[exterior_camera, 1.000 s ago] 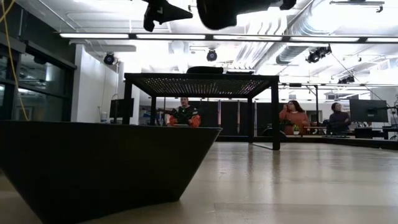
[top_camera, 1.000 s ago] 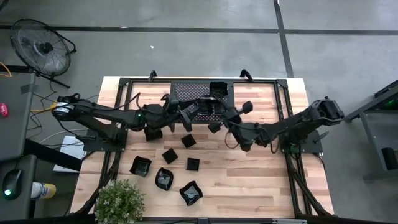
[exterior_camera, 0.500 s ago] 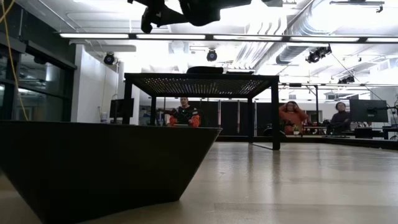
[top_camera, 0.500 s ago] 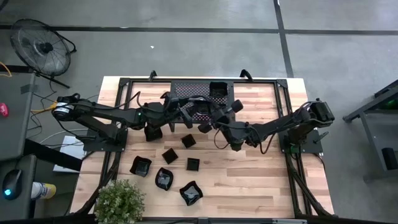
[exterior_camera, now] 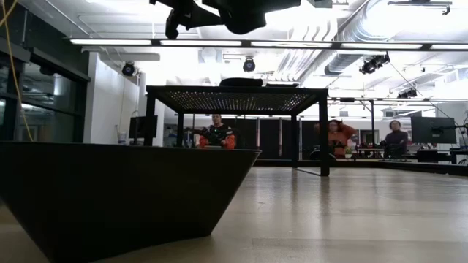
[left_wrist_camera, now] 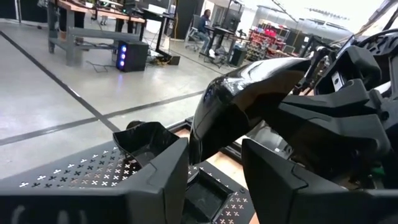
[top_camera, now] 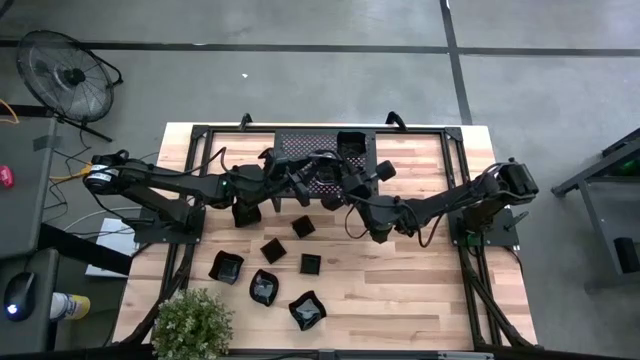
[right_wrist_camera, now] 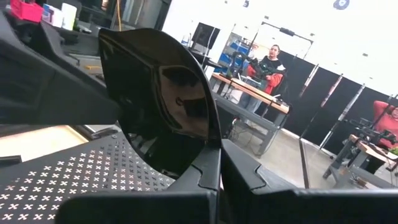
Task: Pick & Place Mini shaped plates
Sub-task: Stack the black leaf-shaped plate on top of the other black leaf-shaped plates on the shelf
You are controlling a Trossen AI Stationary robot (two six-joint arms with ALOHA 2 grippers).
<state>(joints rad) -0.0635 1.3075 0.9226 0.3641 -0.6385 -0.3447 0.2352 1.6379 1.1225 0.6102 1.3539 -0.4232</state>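
Note:
A glossy black mini plate (right_wrist_camera: 161,87) hangs in the air over the black perforated rack (top_camera: 300,150) at the table's far middle, with my right gripper (right_wrist_camera: 219,152) shut on it. My left gripper (left_wrist_camera: 214,149) faces it from the table's left, open. Its two fingers stand on either side of the plate's lower edge (left_wrist_camera: 198,152); I cannot tell whether they touch it. In the high view the two grippers meet at the plate (top_camera: 322,186). Several more mini plates lie on the wood, such as one (top_camera: 272,250) and another (top_camera: 307,310). Two more (top_camera: 350,145) sit on the rack. My right gripper pinches the plate's rim (right_wrist_camera: 210,140) between its two fingers. The fingers lie level and come from the table's right. The plate stands on edge above the fingers, lifted clear of the rack.
A potted plant (top_camera: 190,325) stands at the near left corner. In the low view one mini plate (exterior_camera: 110,197) sits close to the camera and hides the near left of the table. The rack (exterior_camera: 234,91) stands on legs farther back. People sit in the room behind.
My right gripper has carried the plate toward the table's left, up to my left gripper's fingers, and has rolled a little; it then kept still. The plate stays lifted clear above the rack.

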